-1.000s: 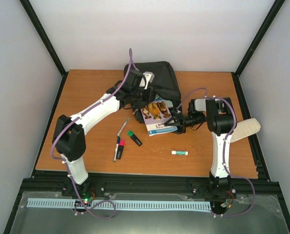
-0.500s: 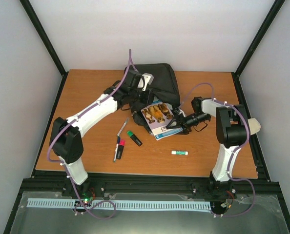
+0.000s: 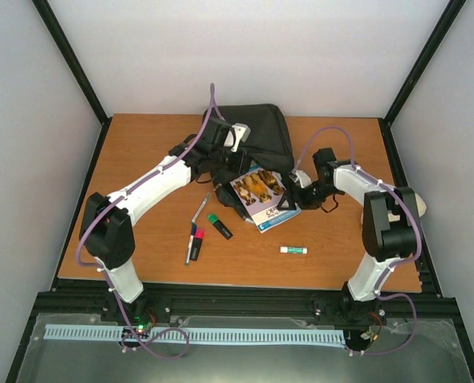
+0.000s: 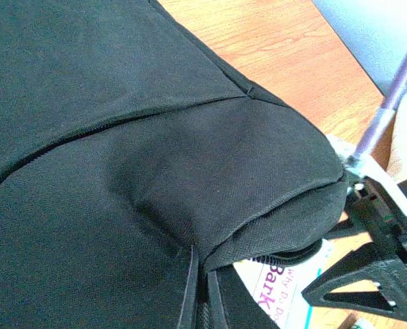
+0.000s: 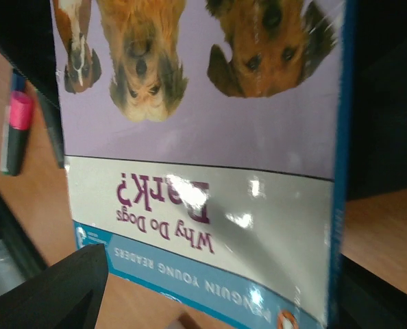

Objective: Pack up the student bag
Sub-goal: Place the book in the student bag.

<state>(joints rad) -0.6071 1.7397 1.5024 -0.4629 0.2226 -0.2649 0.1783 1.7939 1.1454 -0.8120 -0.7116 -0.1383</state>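
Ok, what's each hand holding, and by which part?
The left hand looks shut on the student bag, pinching fabric by its opening. The right hand straddles the book; it is open and not gripping.

This is a robotics lab test cell: a wooden table is boxed in by plain white panels set in black metal framing. The left arm and the right arm are bolted to a black rail at its near edge, with purple cables looping along them and a white slotted cable strip below
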